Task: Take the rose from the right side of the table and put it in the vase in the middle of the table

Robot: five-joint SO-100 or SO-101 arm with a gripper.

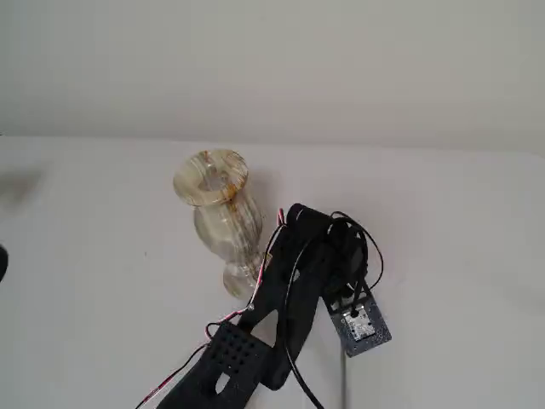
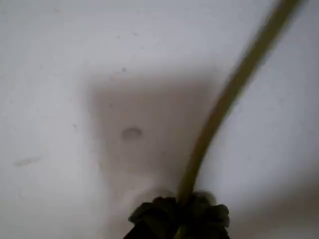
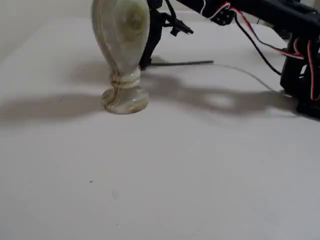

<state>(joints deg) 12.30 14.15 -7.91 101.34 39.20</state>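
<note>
The vase [image 1: 213,204] stands upright on the white table [image 1: 102,281]; it is also in the low fixed view [image 3: 122,50]. My arm [image 1: 289,281] reaches down just right of the vase and hides the gripper in this view. In the low fixed view the gripper [image 3: 146,60] is down at the table behind the vase, at the left end of the rose's stem [image 3: 182,63], which lies flat. In the wrist view the stem [image 2: 224,99] runs up-right from a dark lump [image 2: 174,216] at the bottom edge. The red bloom is hidden. The jaws are the dark lump, around the stem.
The arm's base with red and black wires [image 3: 300,55] stands at the right of the low fixed view. A small camera board [image 1: 362,324] hangs off the wrist. The table's far edge meets a pale wall [image 1: 272,68].
</note>
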